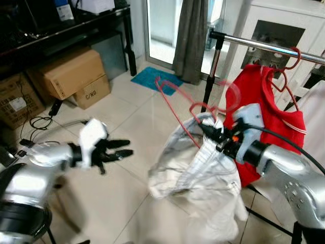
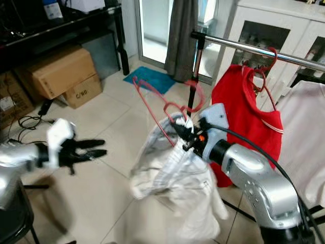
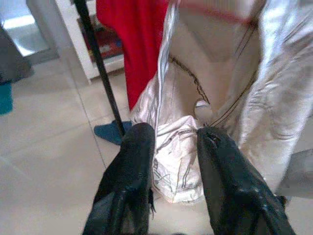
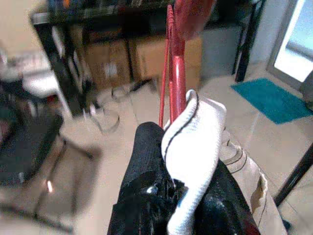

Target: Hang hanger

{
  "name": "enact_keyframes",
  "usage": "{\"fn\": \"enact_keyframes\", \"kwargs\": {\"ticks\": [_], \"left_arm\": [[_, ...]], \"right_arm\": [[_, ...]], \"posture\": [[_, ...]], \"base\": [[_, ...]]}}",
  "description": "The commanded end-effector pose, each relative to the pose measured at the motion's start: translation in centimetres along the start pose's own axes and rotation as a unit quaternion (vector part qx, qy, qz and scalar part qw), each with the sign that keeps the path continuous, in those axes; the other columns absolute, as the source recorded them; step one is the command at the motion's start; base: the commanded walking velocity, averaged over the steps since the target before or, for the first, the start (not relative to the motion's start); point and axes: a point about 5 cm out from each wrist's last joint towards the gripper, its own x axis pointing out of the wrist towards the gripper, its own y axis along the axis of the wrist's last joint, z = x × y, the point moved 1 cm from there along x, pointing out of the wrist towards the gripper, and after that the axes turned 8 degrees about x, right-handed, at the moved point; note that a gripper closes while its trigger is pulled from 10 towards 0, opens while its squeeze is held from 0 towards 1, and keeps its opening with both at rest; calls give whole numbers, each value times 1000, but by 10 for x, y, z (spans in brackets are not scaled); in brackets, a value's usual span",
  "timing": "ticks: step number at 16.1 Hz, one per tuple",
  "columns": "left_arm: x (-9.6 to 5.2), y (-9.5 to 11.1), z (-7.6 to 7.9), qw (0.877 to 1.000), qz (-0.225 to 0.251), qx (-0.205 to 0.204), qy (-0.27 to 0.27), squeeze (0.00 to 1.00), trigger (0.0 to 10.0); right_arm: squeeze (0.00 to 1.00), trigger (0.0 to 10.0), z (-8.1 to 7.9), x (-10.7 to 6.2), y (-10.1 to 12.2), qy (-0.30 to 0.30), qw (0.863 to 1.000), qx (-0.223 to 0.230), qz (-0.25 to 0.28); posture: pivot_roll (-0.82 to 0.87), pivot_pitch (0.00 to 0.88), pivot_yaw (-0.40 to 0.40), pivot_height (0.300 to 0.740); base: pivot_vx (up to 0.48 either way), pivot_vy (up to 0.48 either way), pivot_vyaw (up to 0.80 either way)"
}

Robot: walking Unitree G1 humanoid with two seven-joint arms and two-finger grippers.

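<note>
The right claw (image 1: 210,133) is clamped on a red hanger (image 1: 175,101) and the waistband of the white trousers (image 1: 198,178) draped on it, held below the clothes rail (image 1: 264,46), beside a hung red shirt (image 1: 264,107). The left claw (image 1: 118,148) hovers apart, fingers spread and empty, over the tiled floor (image 1: 127,117).

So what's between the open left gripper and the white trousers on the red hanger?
Bare tiled floor; the left gripper hovers apart from the white trousers, per the eye views.
</note>
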Motion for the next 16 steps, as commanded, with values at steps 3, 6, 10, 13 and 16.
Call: {"fn": "enact_keyframes", "kwargs": {"ticks": [3, 6, 10, 13, 16], "left_arm": [[-9, 54, -19, 996, 60, 49, -34, 1000, 10000], [-12, 78, -27, 989, 53, 73, -116, 1000, 10000], [-4, 76, -22, 976, 34, 85, -199, 471, 10000], [5, 76, -24, 971, 32, 106, -211, 0, 10000], [19, 82, -26, 965, 41, 129, -225, 0, 10000]], "right_arm": [[0, 0, -12, 5, 8, 64, 993, -95, -37], [0, 0, -21, 3, 13, 112, 979, -155, -68], [0, 0, -42, 3, 25, 171, 965, -195, -47], [0, 0, -50, 2, 27, 191, 956, -218, -47], [0, 0, -58, 2, 26, 211, 948, -231, -53]], "posture": [[-129, 0, 42, 740], [-136, 0, 53, 740], [-136, 0, 61, 740], [-145, 0, 67, 740], [-155, 0, 72, 740]], "base": [[0, 0, 0], [0, 0, 0], [0, 0, 0], [0, 0, 0], [0, 0, 0]]}}
